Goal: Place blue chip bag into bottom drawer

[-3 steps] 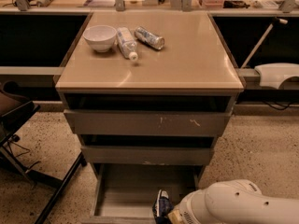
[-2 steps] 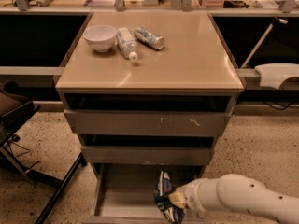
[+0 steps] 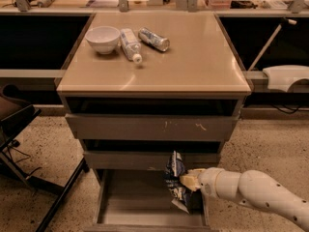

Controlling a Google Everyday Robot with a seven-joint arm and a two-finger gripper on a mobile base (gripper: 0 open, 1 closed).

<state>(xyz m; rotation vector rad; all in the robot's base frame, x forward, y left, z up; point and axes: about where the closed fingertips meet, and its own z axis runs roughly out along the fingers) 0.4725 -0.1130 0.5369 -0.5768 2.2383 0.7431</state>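
And here we have the pincer (image 3: 188, 181) low down, below the front edge of the surface (image 3: 193, 62) and toward its right front corner, clamped on the blue chip bag (image 3: 173, 174). We see the bag standing on end, pinched at its right side, its crinkled dark foil catching the light, white markings showing. It hangs over the right part of the bottom drawer (image 3: 135, 204), which is pulled out: a shallow grey tray, smooth floor, thin walls. We reckon the upright hold is there to slip the bag down past the middle drawer front without snagging. We cannot tell whether the bag's lower tip touches the drawer floor.

The arm (image 3: 260, 195), rounded and white, reaches in from the right, keeping clear of the two upper drawers (image 3: 149, 127) with their scuffed grey fronts.

Up top, near the back left corner of the smooth tan surface, we have a white bowl (image 3: 102, 37), a clear plastic bottle with a white cap (image 3: 130, 44) just beside it and a silver can (image 3: 153, 38) lying on its side, all well out of the way.

By our judgement the task is nearly done: the release is what remains, and light foil like this may tip or spring as it lands.
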